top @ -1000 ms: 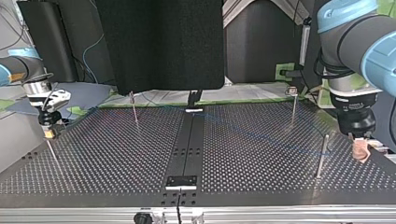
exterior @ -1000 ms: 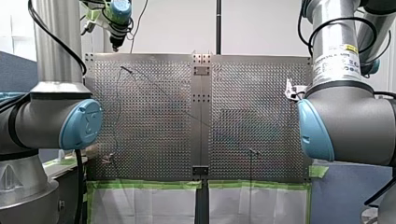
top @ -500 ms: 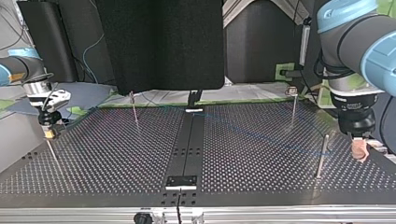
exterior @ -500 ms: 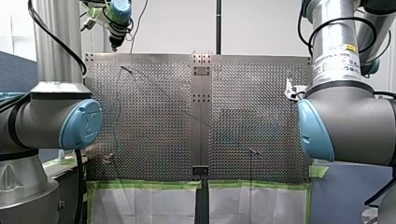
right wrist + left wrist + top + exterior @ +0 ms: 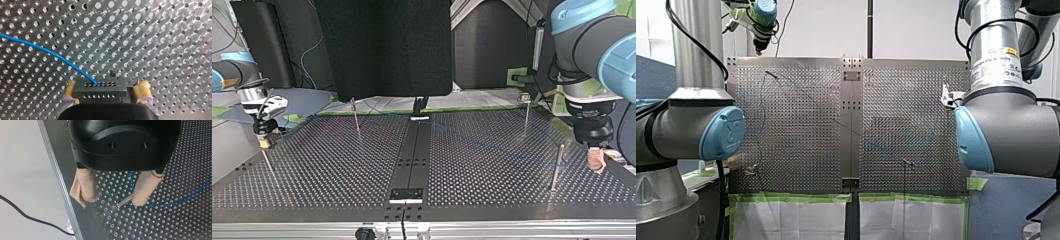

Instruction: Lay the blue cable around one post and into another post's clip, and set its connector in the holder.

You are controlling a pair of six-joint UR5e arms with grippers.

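In the right wrist view, a dark connector block with rows of small holes sits between the yellow pads of my right gripper. The blue cable runs out of the block and across the perforated table. The jaws are closed on the block. In the top view this gripper hangs over a thin post at the left. My left gripper is open, with beige pads. A short metal post tip and the blue cable lie beside one pad.
Thin posts stand on the perforated table. The faint blue cable crosses its right half. My left gripper hangs close to the table's right edge. A black panel stands behind.
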